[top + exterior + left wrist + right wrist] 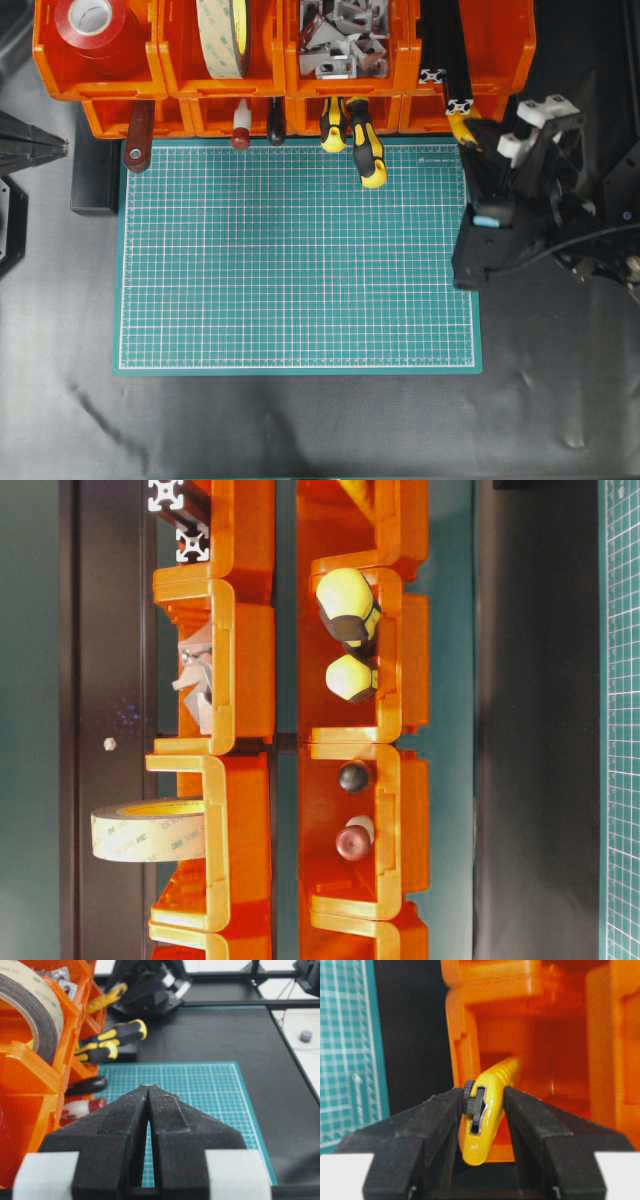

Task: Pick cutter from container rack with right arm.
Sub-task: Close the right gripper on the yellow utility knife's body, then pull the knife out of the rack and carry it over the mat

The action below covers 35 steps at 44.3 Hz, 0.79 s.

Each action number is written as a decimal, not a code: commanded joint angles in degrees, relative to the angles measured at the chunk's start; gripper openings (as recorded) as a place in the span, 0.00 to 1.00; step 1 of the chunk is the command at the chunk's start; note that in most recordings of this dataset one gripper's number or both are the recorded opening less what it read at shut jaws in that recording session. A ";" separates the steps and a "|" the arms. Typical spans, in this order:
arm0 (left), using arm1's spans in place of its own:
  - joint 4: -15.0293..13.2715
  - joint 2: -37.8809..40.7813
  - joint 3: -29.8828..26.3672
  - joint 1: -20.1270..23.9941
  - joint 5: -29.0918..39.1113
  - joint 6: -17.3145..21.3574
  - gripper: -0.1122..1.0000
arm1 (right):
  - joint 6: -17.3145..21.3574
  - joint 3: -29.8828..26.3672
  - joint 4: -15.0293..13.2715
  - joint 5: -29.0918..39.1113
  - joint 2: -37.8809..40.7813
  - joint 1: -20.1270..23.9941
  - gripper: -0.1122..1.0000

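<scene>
Gripping the cutter (487, 1110) between its two black fingers (432, 1125), the right pincer (482, 1110) had the yellow body pinched across its width near the dark slider, with the near end of the knife projecting toward the wrist camera. The far end of the cutter lay inside an orange bin of the container rack (530, 1020), at the lower tier's right end in the overhead view, where the yellow body (462, 128) showed between the rack (470, 45) and the right arm (520, 200). The hold appeared off-centre along the tool's length, so, in my judgement, the withdrawal should follow the knife's own axis, straight out of the bin mouth, without twisting. A sideways pull risked catching the body on the bin wall. The neighbouring screwdrivers (365, 150) stood well apart and posed no obstruction. The left pincer (148, 1110) was pressed together, empty, above the desk, left of the green cutting mat (200, 1090) in the overhead view, clear of the work.
</scene>
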 commanded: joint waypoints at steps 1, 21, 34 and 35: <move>0.18 0.18 -0.62 -0.09 -0.35 0.00 0.10 | 0.44 -3.60 -0.44 1.93 -1.05 2.64 0.35; 0.18 -1.32 -0.70 -0.09 -0.26 0.00 0.10 | -1.85 -16.26 -0.44 11.60 -0.97 14.59 0.35; 0.18 -2.20 -0.97 -0.18 -0.26 0.00 0.10 | -8.79 -27.42 -0.18 15.29 4.75 21.71 0.35; 0.18 -2.29 -0.97 -0.09 -0.26 0.00 0.10 | -8.96 -27.86 -0.18 15.12 5.45 21.80 0.35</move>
